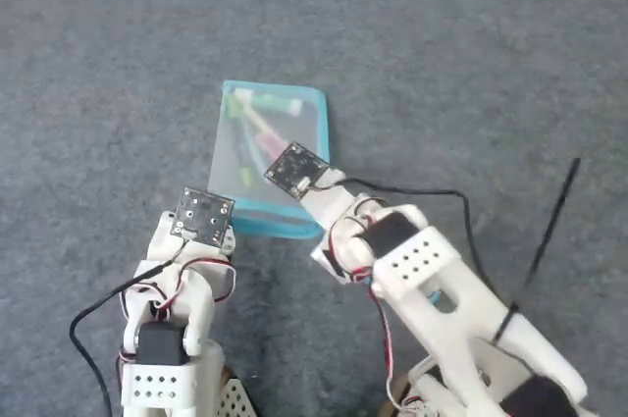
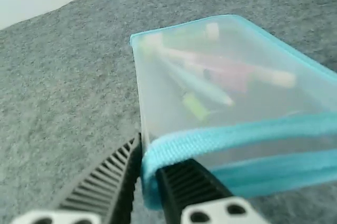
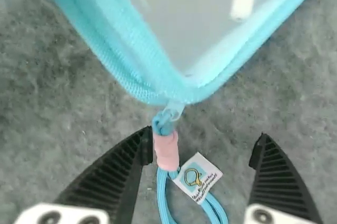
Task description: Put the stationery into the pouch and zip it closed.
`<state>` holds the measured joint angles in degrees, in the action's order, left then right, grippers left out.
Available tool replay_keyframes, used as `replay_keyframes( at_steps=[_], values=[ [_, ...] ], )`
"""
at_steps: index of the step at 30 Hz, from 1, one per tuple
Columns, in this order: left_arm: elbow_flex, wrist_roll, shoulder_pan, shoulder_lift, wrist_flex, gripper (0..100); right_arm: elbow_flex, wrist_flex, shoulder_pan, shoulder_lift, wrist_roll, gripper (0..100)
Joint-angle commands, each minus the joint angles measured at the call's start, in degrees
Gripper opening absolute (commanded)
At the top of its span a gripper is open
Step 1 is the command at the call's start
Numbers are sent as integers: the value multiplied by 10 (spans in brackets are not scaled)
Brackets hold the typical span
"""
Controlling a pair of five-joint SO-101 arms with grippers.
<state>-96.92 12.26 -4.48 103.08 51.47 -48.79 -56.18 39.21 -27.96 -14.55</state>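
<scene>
Looking down the right wrist camera, I have the right gripper [image 3: 205, 138] spread wide with the zip pull [image 3: 166, 149] hanging inside the gap, and that's the whole story for the next move: the pull sits just beside one finger and well apart from the other, so I judge a straight squeeze would sweep it sideways rather than pinch it centred. Its cord [image 3: 164, 197] and little tag [image 3: 197, 177] trail back toward the wrist, so the pull's long axis runs along my approach line, straight out from the pouch [image 3: 200, 18] corner. Over on the other side, the left gripper [image 2: 149, 167] is clamped on the opposite corner of the same zip edge [image 2: 237, 134], so the zip runs from one arm across to the other, with the right arm the one on the pull. The pouch lies with its far part on the grey table [image 1: 98, 93] and its zip edge held up by the left gripper, between both arms, the stationery [image 2: 210, 76] showing through its clear wall, already inside. How far the zip is drawn I can't tell from here
</scene>
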Motion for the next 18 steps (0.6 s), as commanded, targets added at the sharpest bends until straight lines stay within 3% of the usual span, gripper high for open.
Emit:
replay_keyframes(
  at_steps=[1,6,11,17,18],
  values=[
    [7,-8,0,11,-14,13,3,55,-5,29,39,285],
    [7,-8,0,11,-14,13,3,123,-5,85,111,285],
    [7,-8,0,11,-14,13,3,124,-22,105,119,275],
    [7,-9,0,11,-15,13,10,130,-62,102,117,3],
    [7,-9,0,11,-15,13,18,124,-62,102,115,7]
  ],
)
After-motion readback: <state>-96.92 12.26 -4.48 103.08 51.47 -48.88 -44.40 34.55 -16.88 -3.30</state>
